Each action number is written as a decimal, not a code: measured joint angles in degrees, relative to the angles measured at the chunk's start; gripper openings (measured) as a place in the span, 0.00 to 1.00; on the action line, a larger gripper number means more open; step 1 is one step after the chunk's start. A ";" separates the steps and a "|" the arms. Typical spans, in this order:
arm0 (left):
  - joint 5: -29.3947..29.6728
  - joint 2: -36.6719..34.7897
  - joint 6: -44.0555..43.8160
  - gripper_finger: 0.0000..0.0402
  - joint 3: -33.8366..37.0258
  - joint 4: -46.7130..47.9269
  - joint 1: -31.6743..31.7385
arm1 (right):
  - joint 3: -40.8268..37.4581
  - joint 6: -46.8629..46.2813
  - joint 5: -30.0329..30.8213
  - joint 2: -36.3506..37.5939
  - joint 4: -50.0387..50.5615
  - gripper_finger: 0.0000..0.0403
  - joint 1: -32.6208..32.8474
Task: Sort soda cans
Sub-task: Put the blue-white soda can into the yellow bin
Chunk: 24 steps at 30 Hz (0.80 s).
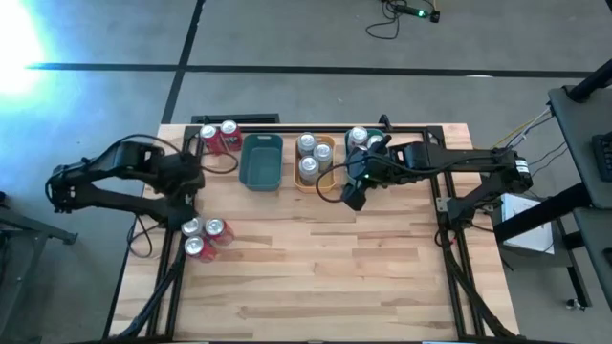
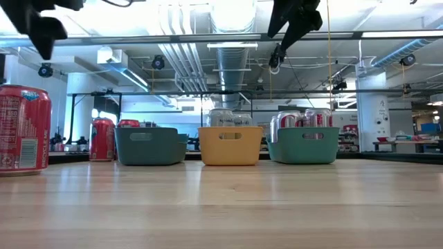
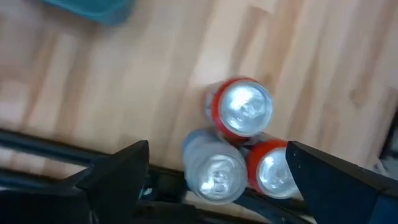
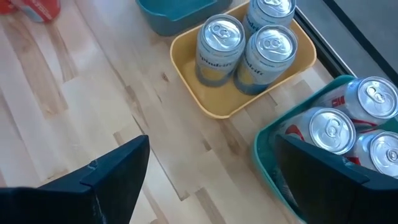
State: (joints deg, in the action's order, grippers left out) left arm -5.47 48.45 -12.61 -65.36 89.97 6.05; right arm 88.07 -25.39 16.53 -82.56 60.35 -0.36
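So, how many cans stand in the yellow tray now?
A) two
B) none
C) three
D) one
C: the high view shows three silver tops inside the yellow tray, and the right wrist view shows the same three cans.

This is a big lab or workshop. Above the wooden desk (image 2: pixel 221 207), silver pipes (image 2: pixel 232 41) and long lights run along a bare ceiling. Behind the desk stand more benches and gear. Around the desk the floor (image 1: pixel 287 33) is grey, with dark lines and a loose cable (image 1: pixel 392 19).
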 joint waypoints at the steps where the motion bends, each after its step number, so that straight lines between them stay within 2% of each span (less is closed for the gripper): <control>1: -0.38 -0.63 0.71 0.90 0.48 0.11 -0.45 | 0.00 -0.06 0.00 0.00 -0.33 0.84 0.00; 8: -1.56 -1.62 9.33 0.89 6.97 0.03 -3.36 | 0.00 -0.09 -0.52 0.00 -2.63 0.82 0.02; 15: -1.55 -1.67 18.65 0.89 13.87 0.06 -4.01 | 0.00 -2.41 -0.54 0.00 -2.64 0.85 0.02; 20: -5.03 -1.92 20.36 0.89 15.42 -0.09 -4.03 | 0.00 -3.53 -0.49 0.00 -2.65 0.85 0.02; 24: -5.07 -1.40 18.68 0.91 18.75 0.11 -4.04 | 0.00 -4.00 -0.30 -0.33 -2.81 0.85 0.00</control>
State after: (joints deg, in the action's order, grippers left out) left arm -10.53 47.06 6.06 -46.62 90.08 2.01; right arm 88.07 -29.39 16.23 -82.90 57.54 -0.36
